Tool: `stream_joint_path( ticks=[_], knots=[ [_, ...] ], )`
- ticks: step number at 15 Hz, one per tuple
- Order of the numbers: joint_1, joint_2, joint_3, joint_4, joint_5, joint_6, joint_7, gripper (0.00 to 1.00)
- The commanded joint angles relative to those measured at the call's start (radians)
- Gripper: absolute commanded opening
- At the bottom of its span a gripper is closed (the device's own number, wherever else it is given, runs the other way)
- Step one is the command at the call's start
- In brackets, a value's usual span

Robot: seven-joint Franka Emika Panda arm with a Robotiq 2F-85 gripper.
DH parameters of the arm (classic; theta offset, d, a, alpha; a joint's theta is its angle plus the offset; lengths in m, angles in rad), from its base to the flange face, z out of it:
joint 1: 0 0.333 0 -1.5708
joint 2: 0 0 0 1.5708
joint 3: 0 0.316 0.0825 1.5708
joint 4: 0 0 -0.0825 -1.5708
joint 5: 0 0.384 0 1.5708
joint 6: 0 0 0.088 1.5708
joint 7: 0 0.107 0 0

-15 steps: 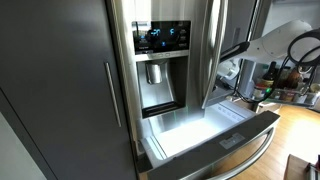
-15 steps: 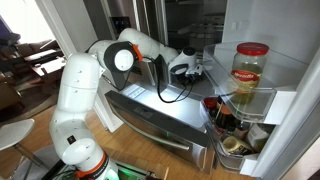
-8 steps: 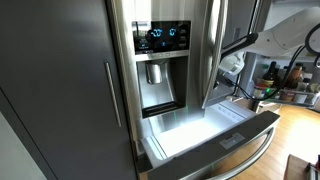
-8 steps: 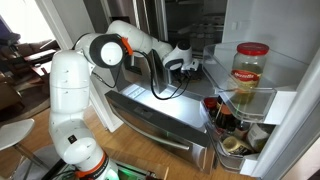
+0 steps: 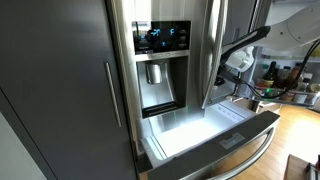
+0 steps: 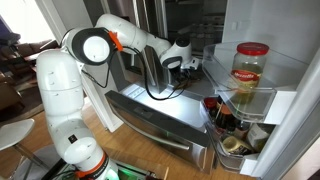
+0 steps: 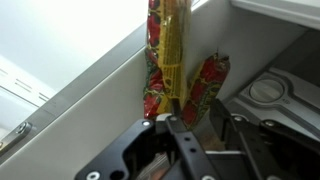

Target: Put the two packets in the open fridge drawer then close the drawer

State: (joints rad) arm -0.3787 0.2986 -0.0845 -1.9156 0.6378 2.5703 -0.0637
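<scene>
In the wrist view two packets stand against a white wall. One is yellow and red; the other is red. My gripper comes in from below with its jaws a little apart, open. The red packet's lower end sits at the gap between the fingertips, and the yellow one ends beside the left finger. Whether either packet still touches a pad is unclear. In both exterior views the gripper hangs above the open fridge drawer, whose inside is bright white. The packets do not show in those views.
The shut fridge door hides part of my arm. Door shelves hold a large jar with a red lid and bottles. A water dispenser panel sits on the shut door. A round grey fitting lies right of the packets.
The arm's elbow has swung up and away from the drawer while the gripper stayed over it, rising and shifting sideways. The drawer has not moved.
</scene>
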Motion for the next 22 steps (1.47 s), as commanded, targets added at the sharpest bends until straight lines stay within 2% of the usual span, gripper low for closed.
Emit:
stream_joint_path(
  ticks=[1,2,3,4,5,6,7,15,16,22],
  knots=[
    [0.013,-0.02,-0.023,-0.037,0.013,-0.028,-0.005,0.05],
    [0.015,-0.018,-0.028,-0.039,0.005,-0.027,0.0,0.0],
    [0.015,-0.017,-0.03,-0.04,0.002,-0.025,-0.002,0.0],
    [0.016,-0.015,-0.031,-0.041,0.003,-0.021,-0.002,0.31],
    [0.017,-0.014,-0.032,-0.042,0.001,-0.019,-0.002,0.27],
    [0.018,-0.012,-0.033,-0.044,0.0,-0.02,0.0,0.28],
    [0.021,-0.008,-0.035,-0.046,-0.003,-0.015,0.008,0.33],
    [0.032,0.085,-0.036,0.028,-0.007,-0.002,0.015,0.94],
    [0.028,0.106,-0.03,0.049,-0.001,0.001,0.0,0.99],
    [0.007,0.229,0.004,0.188,0.014,0.002,-0.02,1.0]
  ],
)
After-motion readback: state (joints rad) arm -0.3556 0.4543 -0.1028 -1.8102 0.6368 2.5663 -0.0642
